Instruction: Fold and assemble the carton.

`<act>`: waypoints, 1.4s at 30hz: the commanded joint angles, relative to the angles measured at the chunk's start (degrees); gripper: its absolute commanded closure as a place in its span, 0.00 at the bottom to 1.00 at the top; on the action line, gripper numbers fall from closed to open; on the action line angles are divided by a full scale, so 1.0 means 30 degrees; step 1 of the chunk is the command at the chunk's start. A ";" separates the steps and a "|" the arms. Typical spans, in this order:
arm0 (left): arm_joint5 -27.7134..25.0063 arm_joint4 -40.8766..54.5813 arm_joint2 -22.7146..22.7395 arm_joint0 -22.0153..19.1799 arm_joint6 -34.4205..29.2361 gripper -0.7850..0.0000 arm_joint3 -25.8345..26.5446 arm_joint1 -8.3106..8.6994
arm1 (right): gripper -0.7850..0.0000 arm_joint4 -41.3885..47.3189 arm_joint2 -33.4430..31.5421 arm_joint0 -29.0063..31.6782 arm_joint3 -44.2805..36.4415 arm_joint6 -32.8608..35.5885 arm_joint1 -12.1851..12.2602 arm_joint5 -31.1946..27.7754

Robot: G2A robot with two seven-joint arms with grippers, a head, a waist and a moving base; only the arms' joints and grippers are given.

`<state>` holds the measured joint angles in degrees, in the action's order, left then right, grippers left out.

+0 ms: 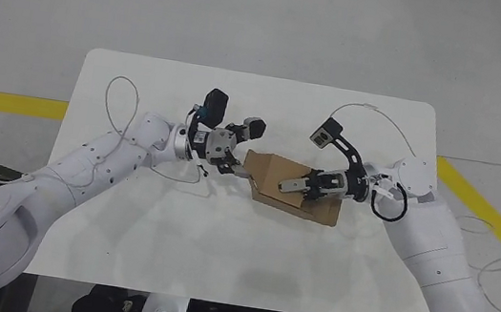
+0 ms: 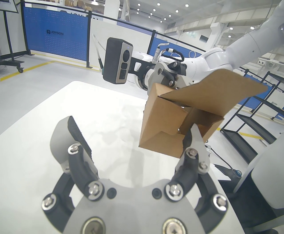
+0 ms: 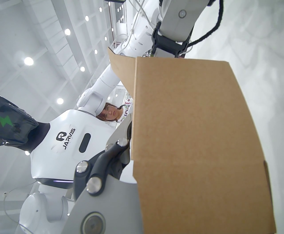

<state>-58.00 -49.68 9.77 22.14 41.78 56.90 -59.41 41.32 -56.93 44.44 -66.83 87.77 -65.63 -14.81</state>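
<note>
Gripping the carton (image 1: 272,174) from 3 o'clock is your right end effector (image 1: 304,185); the left end effector (image 2: 133,128), at 9 o'clock, is open.

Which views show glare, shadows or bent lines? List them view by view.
Top view: even light, no glare on the table. Left wrist view: faint shadow under the box, the fence bows. Right wrist view: ceiling lamps glare white.
</note>
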 commanded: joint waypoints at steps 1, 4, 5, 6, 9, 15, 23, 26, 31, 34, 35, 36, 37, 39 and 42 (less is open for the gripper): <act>0.0000 -0.0077 0.0014 0.0026 0.0053 0.00 0.0021 0.0097 | 1.00 -0.0036 -0.0082 0.0039 -0.0016 -0.0022 0.0015 0.0006; 0.0000 -0.0058 0.0096 0.0102 0.0083 0.00 -0.0080 0.0208 | 1.00 -0.0080 -0.0187 0.0110 -0.0008 -0.0101 0.0033 0.0016; 0.0000 -0.0085 0.0149 0.0119 0.0058 0.00 -0.0125 0.0238 | 1.00 -0.0091 -0.0225 0.0141 0.0001 -0.0125 0.0041 0.0022; 0.0000 -0.0094 0.0228 0.0144 0.0050 0.00 -0.0199 0.0268 | 1.00 -0.0108 -0.0256 0.0168 -0.0011 -0.0133 0.0047 0.0019; 0.0000 -0.0018 0.0660 0.0266 0.0021 0.00 -0.0620 0.0347 | 1.00 -0.0151 -0.0358 0.0238 -0.0047 -0.0172 0.0068 0.0026; 0.0000 -0.0142 0.1405 0.0679 -0.0113 0.00 -0.0114 0.0458 | 1.00 -0.0335 -0.0537 0.0321 -0.0009 -0.0559 0.0089 -0.0016; 0.0000 -0.0430 0.1539 0.1006 -0.0971 0.00 0.1055 0.0600 | 1.00 -0.0372 -0.0757 0.0408 -0.0060 -0.0992 0.0094 -0.0051; 0.0000 -0.0249 0.1650 0.1035 -0.1288 0.00 0.1045 0.0558 | 1.00 -0.0391 -0.0679 0.0475 -0.0354 -0.0892 0.0077 0.0048; 0.0000 0.0065 0.1901 0.1013 -0.1934 0.00 0.0980 0.0372 | 1.00 -0.0416 -0.0329 0.0602 -0.0823 -0.1040 -0.0032 0.0118; 0.0000 0.0069 0.1971 0.0991 -0.2281 0.00 0.1251 0.0219 | 1.00 -0.0429 -0.0197 0.0617 -0.0886 -0.1389 -0.0106 -0.0013; 0.0000 0.0072 0.1982 0.0991 -0.2378 0.00 0.1305 0.0170 | 1.00 -0.0423 -0.0174 0.0636 -0.0884 -0.1520 -0.0126 -0.0056; 0.0000 0.0090 0.2003 0.0983 -0.2462 0.00 0.1327 0.0122 | 1.00 -0.0398 -0.0173 0.0619 -0.0862 -0.1569 -0.0139 -0.0065; 0.0000 0.0109 0.2027 0.0978 -0.2510 0.00 0.1357 0.0075 | 1.00 -0.0405 -0.0195 0.0594 -0.0822 -0.1601 -0.0146 -0.0106; 0.0000 0.0131 0.2077 0.0966 -0.2586 0.00 0.1366 -0.0006 | 1.00 -0.0399 -0.0246 0.0572 -0.0740 -0.1595 -0.0149 -0.0129; 0.0000 0.0134 0.2146 0.0985 -0.2629 0.00 0.1323 -0.0093 | 1.00 -0.0413 -0.0361 0.0573 -0.0640 -0.1544 -0.0134 -0.0142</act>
<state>-58.00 -49.26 16.14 25.07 33.92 60.96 -59.61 40.10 -57.86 46.15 -68.87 83.07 -66.06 -15.22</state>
